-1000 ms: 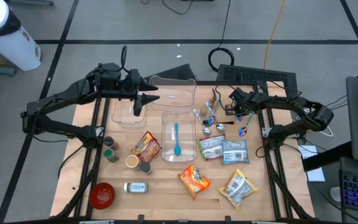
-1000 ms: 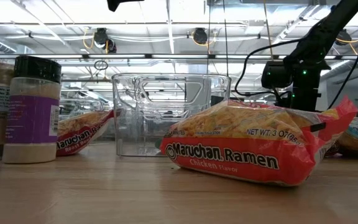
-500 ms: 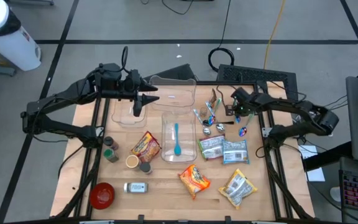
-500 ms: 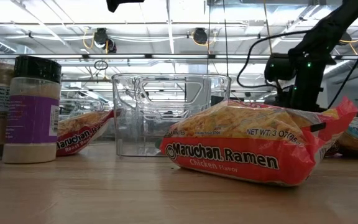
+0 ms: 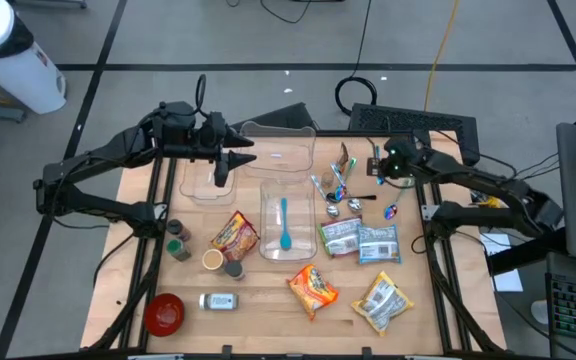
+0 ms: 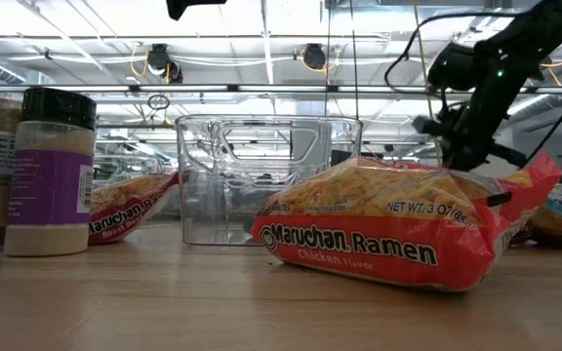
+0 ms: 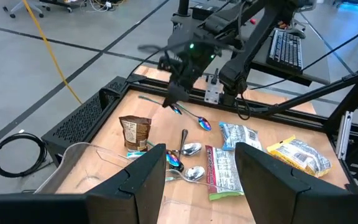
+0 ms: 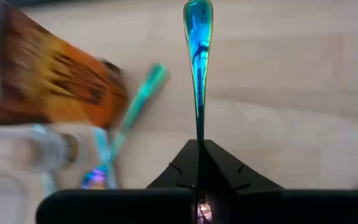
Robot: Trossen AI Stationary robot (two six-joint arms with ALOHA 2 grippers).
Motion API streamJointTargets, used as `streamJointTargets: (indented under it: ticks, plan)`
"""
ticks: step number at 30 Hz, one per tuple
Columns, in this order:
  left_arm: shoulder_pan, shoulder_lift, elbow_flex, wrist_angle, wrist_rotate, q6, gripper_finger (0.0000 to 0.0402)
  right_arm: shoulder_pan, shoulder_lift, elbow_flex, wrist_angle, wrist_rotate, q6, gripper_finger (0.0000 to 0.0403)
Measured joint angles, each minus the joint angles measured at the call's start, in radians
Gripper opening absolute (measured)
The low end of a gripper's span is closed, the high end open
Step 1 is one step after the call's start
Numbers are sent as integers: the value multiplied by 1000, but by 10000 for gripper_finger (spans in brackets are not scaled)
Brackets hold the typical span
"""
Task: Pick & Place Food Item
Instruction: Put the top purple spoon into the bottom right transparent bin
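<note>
Over the last second the right gripper [image 5: 377,172] has drawn back toward three o'clock and risen off the table, carrying a spoon [image 8: 198,43] with it. Its fingers are pinched tight on the handle, and the iridescent blue-green handle end sticks straight out ahead of them in the right wrist view. Seen from the left wrist, that spoon [image 7: 178,109] hangs from the right gripper [image 7: 168,99], above the table's far edge.

Nothing has changed with the left gripper [image 5: 251,154]: it hovers at about eleven o'clock over a clear tub [image 5: 206,178], fingers [image 7: 258,171] parted and empty.

At the centre of the table stands a tall clear bin [image 5: 285,215] with a teal spoon [image 5: 284,225] lying inside. Just toward three o'clock of it lie more spoons [image 5: 338,205], a brown pouch [image 5: 345,158] and two silver-green packets [image 5: 359,240]. One more spoon [image 5: 391,211] lies apart, farther toward three o'clock.

Ramen packs sit at five o'clock [image 5: 312,288] and at eight o'clock [image 5: 233,236], with a yellow bag [image 5: 384,300] at four o'clock. Spice jars [image 5: 177,240] and a red bowl [image 5: 164,313] sit toward seven o'clock.
</note>
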State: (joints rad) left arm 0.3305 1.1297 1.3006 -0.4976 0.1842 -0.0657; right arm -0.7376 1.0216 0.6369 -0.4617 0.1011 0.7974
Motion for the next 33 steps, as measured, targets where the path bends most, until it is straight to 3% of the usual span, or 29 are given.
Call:
streamJointTargets:
  ticks: [12, 20, 26, 33]
  plan:
    - [0, 0, 0, 5, 0, -16, 198, 24, -193, 2, 299, -93, 88, 0]
    - [0, 21, 2, 79, 6, -37, 198, 181, -182, 3, 599, -133, 69, 0]
    - [19, 111, 2, 122, 152, -107, 198, 337, -109, 3, 814, -126, 13, 0]
    - [16, 265, 1, 258, 297, -183, 198, 487, 19, 3, 962, -17, -22, 0]
